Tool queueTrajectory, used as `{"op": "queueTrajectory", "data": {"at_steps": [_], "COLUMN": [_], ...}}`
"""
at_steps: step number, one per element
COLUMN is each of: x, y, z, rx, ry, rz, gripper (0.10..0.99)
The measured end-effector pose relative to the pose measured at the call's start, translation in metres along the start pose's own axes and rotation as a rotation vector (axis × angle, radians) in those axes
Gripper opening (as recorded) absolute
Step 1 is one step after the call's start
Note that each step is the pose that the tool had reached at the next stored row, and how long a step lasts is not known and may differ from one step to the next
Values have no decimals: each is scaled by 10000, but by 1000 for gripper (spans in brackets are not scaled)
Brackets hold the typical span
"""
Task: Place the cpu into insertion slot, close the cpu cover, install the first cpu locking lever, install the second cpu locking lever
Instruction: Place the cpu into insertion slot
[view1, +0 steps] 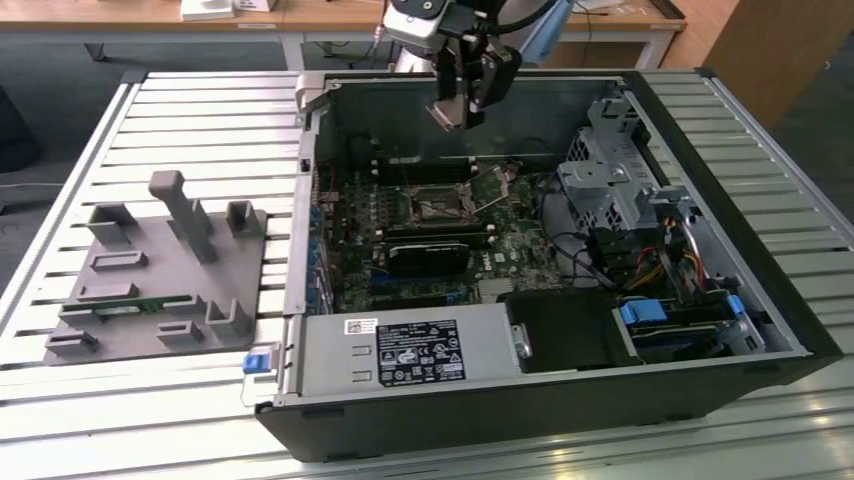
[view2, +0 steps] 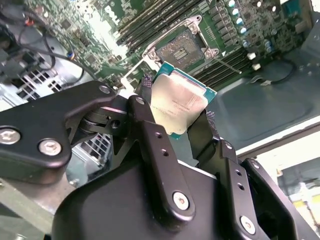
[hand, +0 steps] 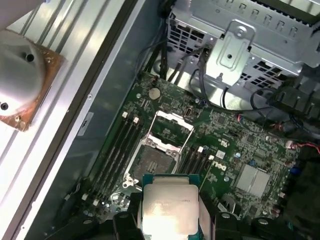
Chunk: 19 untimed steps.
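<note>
Gripper (view1: 458, 108) clamps cpu (hand: 170, 207) by its edges, hovering high over case (view1: 561, 415); insertion slot (hand: 152, 160) lies below, cpu cover (hand: 172, 126) open.

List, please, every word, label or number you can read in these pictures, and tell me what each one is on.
None is clear enough to quote.
Stickers on the grey box, exterior view: print too small to read.
Top of the cpu, both wrist views: faint print, washed out by glare.
Motherboard, first wrist view: white markings too small to read.
</note>
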<state>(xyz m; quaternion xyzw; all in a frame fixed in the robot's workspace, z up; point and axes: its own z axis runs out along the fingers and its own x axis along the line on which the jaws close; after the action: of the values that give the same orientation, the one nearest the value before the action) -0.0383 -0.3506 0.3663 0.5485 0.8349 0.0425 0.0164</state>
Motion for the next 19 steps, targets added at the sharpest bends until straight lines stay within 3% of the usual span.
{"op": "queueTrajectory", "data": {"at_steps": [19], "x": [-2], "y": [-11], "z": [124], "rx": [-38], "ry": [-278], "rz": [3100], "gripper": [537]}}
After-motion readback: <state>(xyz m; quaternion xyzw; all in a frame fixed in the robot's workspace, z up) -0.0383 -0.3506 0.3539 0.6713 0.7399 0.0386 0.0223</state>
